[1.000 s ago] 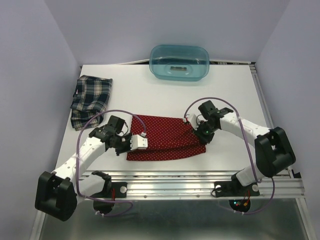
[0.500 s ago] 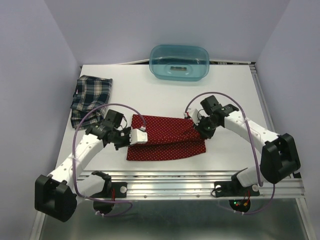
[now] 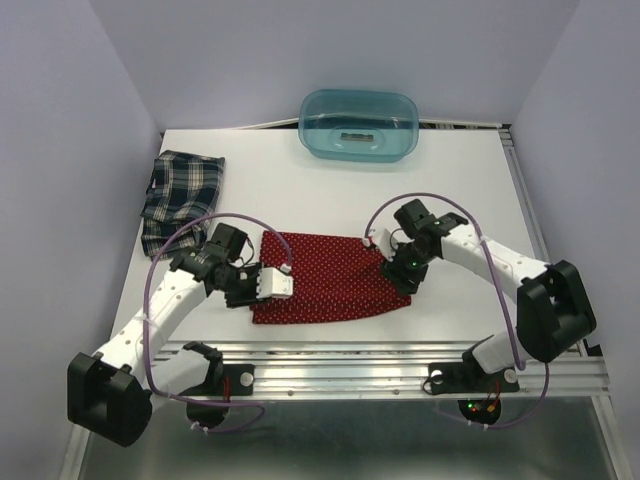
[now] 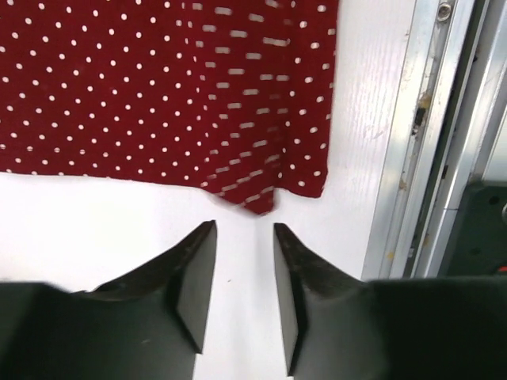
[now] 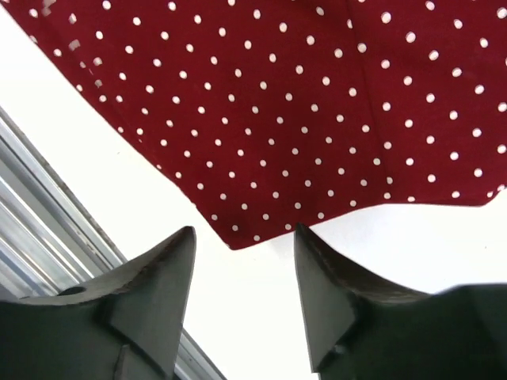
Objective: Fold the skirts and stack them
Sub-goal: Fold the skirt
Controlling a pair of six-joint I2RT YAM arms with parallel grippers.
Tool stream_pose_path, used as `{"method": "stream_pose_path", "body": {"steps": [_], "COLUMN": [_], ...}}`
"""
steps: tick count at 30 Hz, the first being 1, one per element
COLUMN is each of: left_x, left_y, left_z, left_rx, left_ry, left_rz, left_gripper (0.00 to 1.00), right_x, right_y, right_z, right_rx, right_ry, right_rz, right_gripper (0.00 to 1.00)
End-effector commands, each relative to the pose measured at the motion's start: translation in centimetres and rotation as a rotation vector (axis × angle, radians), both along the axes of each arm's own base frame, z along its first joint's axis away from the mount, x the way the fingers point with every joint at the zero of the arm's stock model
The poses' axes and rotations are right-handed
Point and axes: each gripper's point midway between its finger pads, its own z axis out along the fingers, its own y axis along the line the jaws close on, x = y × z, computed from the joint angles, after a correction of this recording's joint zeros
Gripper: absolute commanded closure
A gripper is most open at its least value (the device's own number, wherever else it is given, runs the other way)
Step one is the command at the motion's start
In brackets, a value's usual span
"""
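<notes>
The red skirt with white dots [image 3: 330, 280] lies folded flat near the table's front edge. My left gripper [image 3: 256, 296] sits at its left end and my right gripper [image 3: 405, 270] at its right end. The left wrist view shows the left gripper [image 4: 245, 226] open over bare table, a corner of the red skirt [image 4: 158, 95] just beyond its tips. My right gripper [image 5: 245, 229] is open too, and a corner of the red skirt [image 5: 301, 119] lies just ahead of its tips, untouched. The plaid skirt [image 3: 180, 198] lies folded at the far left.
A translucent teal tub [image 3: 359, 124] stands at the back centre. An aluminium rail [image 3: 400, 355] runs along the table's front edge, close to the red skirt and both grippers, and shows in both wrist views [image 4: 428, 158] [image 5: 47, 206]. Walls close in the left, right and back sides.
Both grippers were shut at the red skirt's ends and have now opened and let it go. The skirt lies flat, and both arms have risen slightly.
</notes>
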Motion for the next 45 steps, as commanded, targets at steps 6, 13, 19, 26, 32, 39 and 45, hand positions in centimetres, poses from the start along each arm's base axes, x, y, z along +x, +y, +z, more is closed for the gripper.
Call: {"method": "stream_pose_path", "body": {"steps": [6, 13, 19, 26, 32, 39, 45], "left_x": [0.0, 7.4, 8.6, 9.7, 14.4, 23.4, 30.7], "left_y": [-0.8, -4.6, -6.4, -6.5, -7.6, -11.8, -16.3], "left_z": [1.5, 3.4, -0.5, -5.3, -7.4, -8.0, -1.1], "left_rx": [-0.037, -0.186, -0.165, -0.078, -0.037, -0.064, -0.240], "left_ry": [0.002, -0.022, 0.160, 0.283, 0.272, 0.243, 0.142], "left_rz": [0.019, 0.307, 0.399, 0.514, 0.600, 0.614, 0.598], "left_gripper": [0.45, 0.51, 0.56, 0.60, 0.64, 0.66, 0.60], "right_x": [2.1, 6.8, 9.8, 8.1, 1.9, -3.9, -5.1], "right_y": [2.0, 5.8, 5.7, 2.7, 1.5, 5.8, 13.2], "right_z": [5.6, 4.7, 0.5, -3.8, -4.5, -3.0, 1.7], "right_rx": [0.096, 0.150, 0.063, -0.081, -0.057, 0.087, 0.310], "right_ry": [-0.106, -0.055, -0.084, -0.048, 0.094, 0.267, 0.374], "right_rz": [0.002, -0.100, -0.100, -0.062, -0.079, -0.059, -0.025], "right_gripper": [0.36, 0.48, 0.50, 0.53, 0.52, 0.47, 0.42]}}
